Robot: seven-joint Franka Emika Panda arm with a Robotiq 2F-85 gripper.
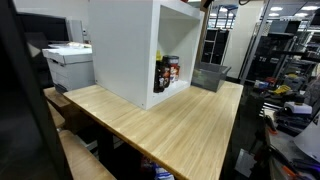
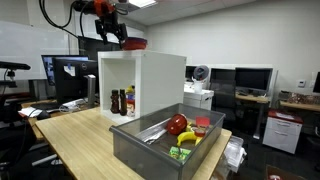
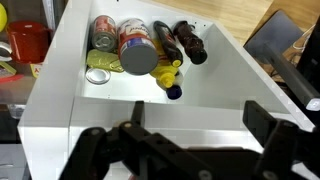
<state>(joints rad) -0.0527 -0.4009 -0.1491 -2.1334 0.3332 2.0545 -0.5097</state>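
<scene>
Bottles [image 3: 150,45] stand inside the white cabinet [image 3: 215,85], below the gripper [image 2: 110,30] hovering with jaws apart, so I'd lower in front, keeping clear of the top panel.

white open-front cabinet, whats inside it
Inside the white open-front cabinet stands a cluster of containers: two round tin cans, dark brown bottles and a yellow bottle. Whatever is behind or beneath them is covered, and the labels are too small to read.

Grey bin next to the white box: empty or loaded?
Loaded. The grey bin holds a red mug, a banana and green items.
</scene>
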